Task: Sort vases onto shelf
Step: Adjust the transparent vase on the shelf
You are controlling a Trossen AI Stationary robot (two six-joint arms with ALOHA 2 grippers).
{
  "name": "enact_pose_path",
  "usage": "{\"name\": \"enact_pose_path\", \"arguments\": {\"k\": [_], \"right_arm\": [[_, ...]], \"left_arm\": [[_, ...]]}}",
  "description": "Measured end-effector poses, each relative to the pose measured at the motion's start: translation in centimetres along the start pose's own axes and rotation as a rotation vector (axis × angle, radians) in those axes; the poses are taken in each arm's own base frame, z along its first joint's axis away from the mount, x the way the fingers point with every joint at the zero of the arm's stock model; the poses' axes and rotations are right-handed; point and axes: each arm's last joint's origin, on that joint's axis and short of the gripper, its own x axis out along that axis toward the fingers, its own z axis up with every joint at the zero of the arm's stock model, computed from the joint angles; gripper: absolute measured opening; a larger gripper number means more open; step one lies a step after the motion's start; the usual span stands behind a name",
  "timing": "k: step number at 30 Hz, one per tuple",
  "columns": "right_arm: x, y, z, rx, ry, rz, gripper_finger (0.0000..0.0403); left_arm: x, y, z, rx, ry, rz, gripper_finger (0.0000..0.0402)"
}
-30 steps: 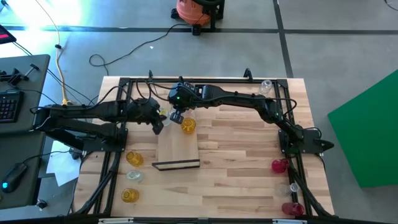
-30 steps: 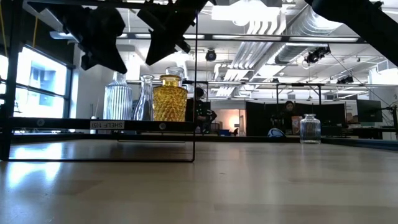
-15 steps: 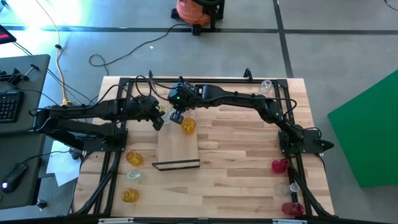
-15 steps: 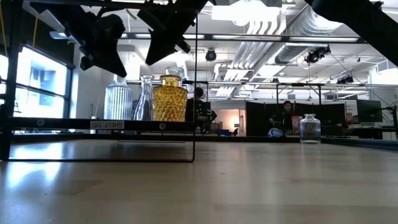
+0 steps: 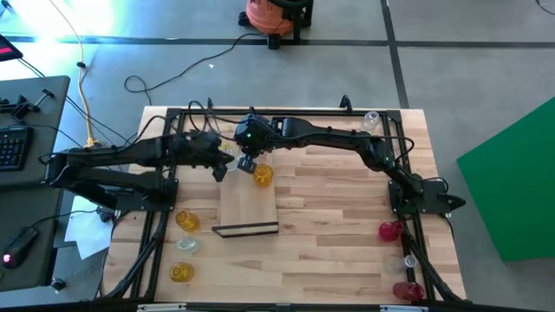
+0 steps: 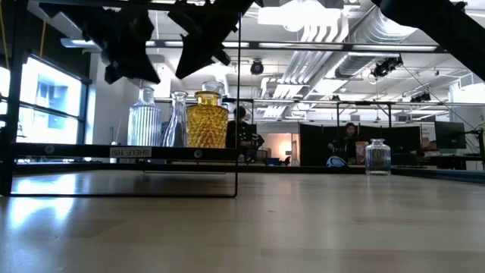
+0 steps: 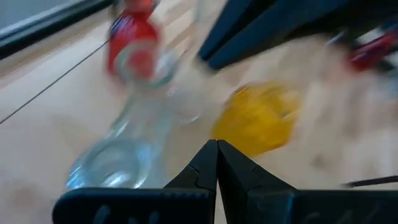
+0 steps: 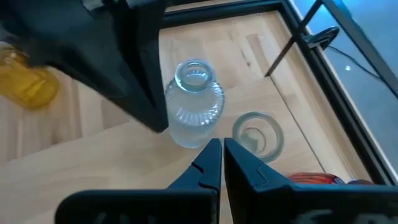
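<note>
The shelf (image 5: 249, 211), a light board with a dark strip at its near end, lies mid-table. At its far end stand an amber vase (image 5: 262, 175) (image 6: 206, 120), a slim clear vase (image 6: 178, 120) and a ribbed clear vase (image 6: 144, 121) (image 8: 196, 102), all upright on their bases. My left gripper (image 5: 218, 170) (image 7: 216, 155) hovers shut just left of them. My right gripper (image 5: 245, 163) (image 8: 222, 155) hangs shut above them. Neither touches a vase. More vases stand on the table: two amber (image 5: 187, 220) and one clear (image 5: 186, 245) at the near left, red ones (image 5: 389, 230) at the near right.
A clear vase (image 5: 371, 119) (image 6: 377, 157) stands at the far right corner. The black frame (image 5: 165, 173) runs round the table's edge. Bare tabletop (image 5: 338, 225) lies right of the shelf. The two arms nearly meet over the shelf's far end.
My left gripper has eased up a little and tipped slightly beside the clear vases, staying shut. The vases and my right gripper have kept their places.
</note>
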Motion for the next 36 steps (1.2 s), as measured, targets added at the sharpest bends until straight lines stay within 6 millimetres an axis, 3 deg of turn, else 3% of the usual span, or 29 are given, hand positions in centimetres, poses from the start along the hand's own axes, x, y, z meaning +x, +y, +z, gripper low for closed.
{"name": "enact_pose_path", "arguments": {"k": [6,12,20,29,36], "right_arm": [[-1.0,-2.2,0.7,0.021,-0.033,0.033,0.0000],[-1.0,-4.6,0.6,0.046,-0.028,0.180,0.0000],[-1.1,-5.7,0.6,-0.024,-0.050,0.397,0.0000],[-1.3,-5.4,1.8,-0.064,-0.183,0.417,0.0000],[-1.1,-6.7,1.4,-0.050,-0.144,0.374,0.0000]], "left_arm": [[-2.2,-0.3,1.1,-0.053,-0.163,-0.098,0.0000],[-4.3,0.2,1.5,-0.088,-0.262,-0.116,0.0000],[-5.9,0.9,1.7,-0.086,-0.338,-0.111,0.0000],[-6.1,1.2,1.8,-0.109,-0.354,-0.101,0.0000],[-5.5,1.3,1.9,-0.088,-0.332,-0.090,0.0000]]}}
